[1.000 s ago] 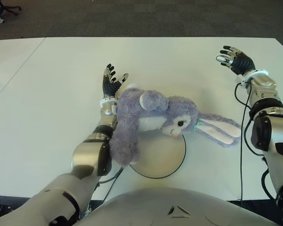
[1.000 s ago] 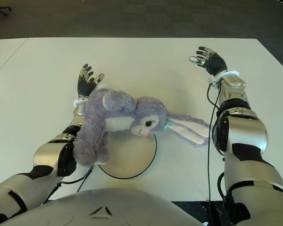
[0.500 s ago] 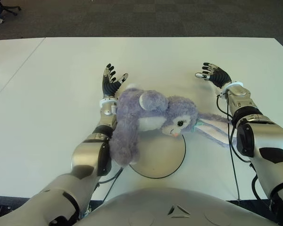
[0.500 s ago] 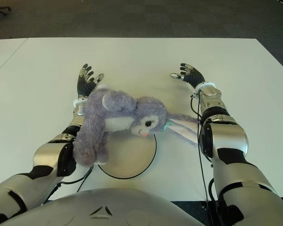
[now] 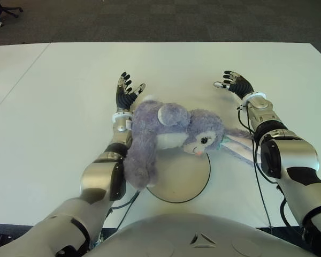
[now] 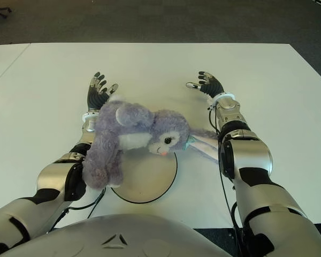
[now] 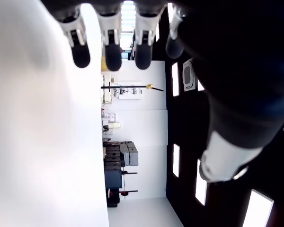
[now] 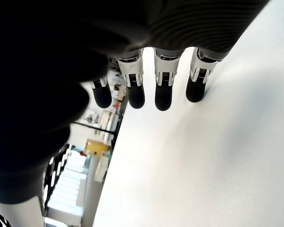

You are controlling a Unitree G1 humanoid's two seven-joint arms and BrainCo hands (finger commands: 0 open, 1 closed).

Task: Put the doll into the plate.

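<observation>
Sprawling against the left forearm, a purple bunny doll (image 5: 171, 131) overhangs the white plate (image 5: 183, 179).
Left hand (image 5: 126, 93) and right hand (image 5: 232, 83) both spread, empty, over the table (image 5: 53, 107).

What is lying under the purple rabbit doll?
The doll lies against the left forearm; its head overhangs the round plate. The plate's far rim is covered.

1. Both eye views look forward and down from the head at the broad white surface (image 5: 59, 96), sharing the same scene from slightly offset places.
2. Each wrist view looks from close by along its own hand's dark fingers (image 7: 112, 51) (image 8: 163, 92) and over that surface.
</observation>
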